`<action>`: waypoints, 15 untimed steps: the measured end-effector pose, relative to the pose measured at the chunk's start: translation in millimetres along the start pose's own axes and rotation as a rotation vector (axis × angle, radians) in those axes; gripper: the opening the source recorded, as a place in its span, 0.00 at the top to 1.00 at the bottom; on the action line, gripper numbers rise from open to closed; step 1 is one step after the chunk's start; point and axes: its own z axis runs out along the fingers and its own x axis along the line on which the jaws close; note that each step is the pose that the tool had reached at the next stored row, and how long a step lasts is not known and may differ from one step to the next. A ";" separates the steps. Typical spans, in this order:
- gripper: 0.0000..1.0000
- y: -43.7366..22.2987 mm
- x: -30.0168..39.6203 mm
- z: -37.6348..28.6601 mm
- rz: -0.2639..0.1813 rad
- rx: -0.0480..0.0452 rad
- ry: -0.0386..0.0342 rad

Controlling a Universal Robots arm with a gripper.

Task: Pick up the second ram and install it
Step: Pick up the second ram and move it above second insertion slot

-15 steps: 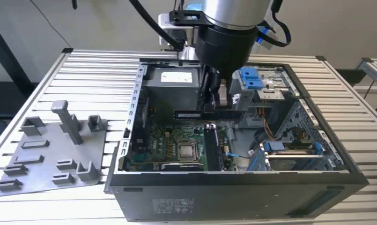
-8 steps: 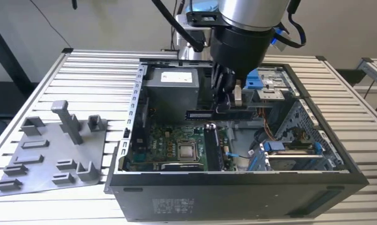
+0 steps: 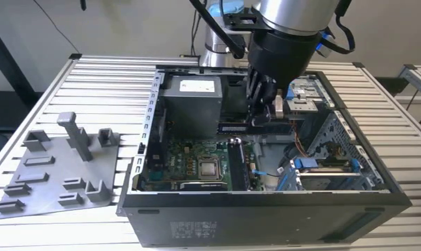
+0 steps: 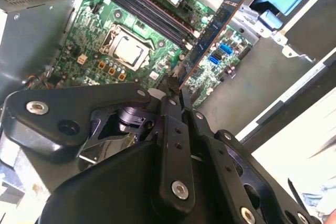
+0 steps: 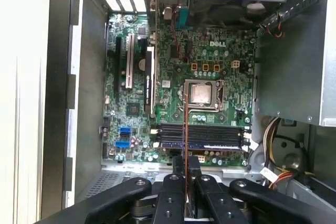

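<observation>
One slatted table (image 3: 105, 78), pale wall (image 3: 126, 26), clamped ram (image 4: 211, 36)

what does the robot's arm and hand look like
The arm is a shiny silver-grey cylinder that ends in a black wrist section, with black cables looping beside it and a touch of blue. The hand is matte black, built from flat linkage bars joined by bright round pins and screws, and it narrows to two slim fingers.

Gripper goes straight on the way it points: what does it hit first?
Likely the memory slots on the motherboard: the gripper, shut on the ram, points down at them. Depth is unclear.
</observation>
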 end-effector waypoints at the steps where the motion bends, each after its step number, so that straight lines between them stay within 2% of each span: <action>1: 0.85 0.0 0.0 0.0 0.000 0.0000 -0.0001; 10: 0.85 -0.2 -1.8 -0.1 0.000 0.0000 0.0002; 15: 0.85 -0.5 -16.2 0.2 0.000 0.0000 0.0000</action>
